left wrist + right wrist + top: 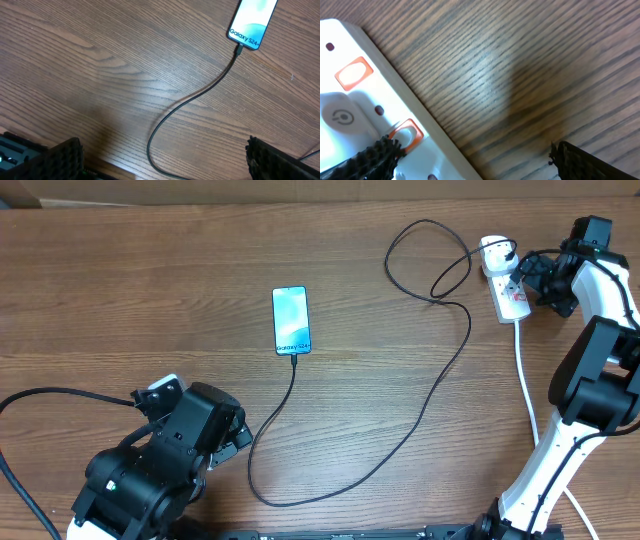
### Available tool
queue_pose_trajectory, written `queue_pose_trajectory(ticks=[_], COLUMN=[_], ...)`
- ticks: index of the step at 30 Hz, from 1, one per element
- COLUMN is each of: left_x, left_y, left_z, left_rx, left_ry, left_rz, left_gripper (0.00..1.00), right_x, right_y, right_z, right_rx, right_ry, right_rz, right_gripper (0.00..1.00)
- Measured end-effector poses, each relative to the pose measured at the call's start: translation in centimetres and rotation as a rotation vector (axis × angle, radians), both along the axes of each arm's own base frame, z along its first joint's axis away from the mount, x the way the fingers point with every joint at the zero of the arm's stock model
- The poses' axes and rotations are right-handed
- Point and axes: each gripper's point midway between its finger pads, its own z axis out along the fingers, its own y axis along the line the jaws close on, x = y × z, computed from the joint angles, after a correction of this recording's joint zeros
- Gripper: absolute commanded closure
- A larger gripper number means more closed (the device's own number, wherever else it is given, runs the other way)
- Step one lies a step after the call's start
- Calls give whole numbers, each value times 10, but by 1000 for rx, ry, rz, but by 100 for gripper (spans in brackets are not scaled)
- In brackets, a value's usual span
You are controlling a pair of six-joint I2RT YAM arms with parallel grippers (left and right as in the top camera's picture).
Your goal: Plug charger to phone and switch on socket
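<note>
Gaping empty: left gripper (162,159), right gripper (475,161); charger (200,92) looping between phone (291,319) and socket (507,288).

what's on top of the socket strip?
The charger's white plug adapter sits on the far end of the socket. The outlet beneath it is covered, so pin seating can't be seen.

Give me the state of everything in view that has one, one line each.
phone: screen lit, lying flat, cable plugged in.
charger: tip in the phone, adapter in the socket.
socket: adapter seated; switch on or off, cannot tell.
left gripper: open, empty.
right gripper: open, empty, beside the socket.
</note>
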Motion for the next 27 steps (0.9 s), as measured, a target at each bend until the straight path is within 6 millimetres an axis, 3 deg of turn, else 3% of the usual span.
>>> queue_pose_trajectory(ticks=[10,15,18,21,27], left_x=[0,0,0,0,0], left_y=[0,0,0,0,0], left_z=[0,0,0,0,0], left_rx=[0,0,0,0,0], left_ry=[0,0,0,0,0], left_rz=[0,0,0,0,0], left_gripper=[0,0,0,1,0], right_x=[-11,-20,-19,-24,-57], right_y=[24,26,25,27,38], right_z=[-2,14,49,99,194], right_rx=[80,74,50,21,-22], right_ry=[48,57,4,-65,-177], right_rz=[45,49,50,50,56], right_gripper=[0,0,0,0,0])
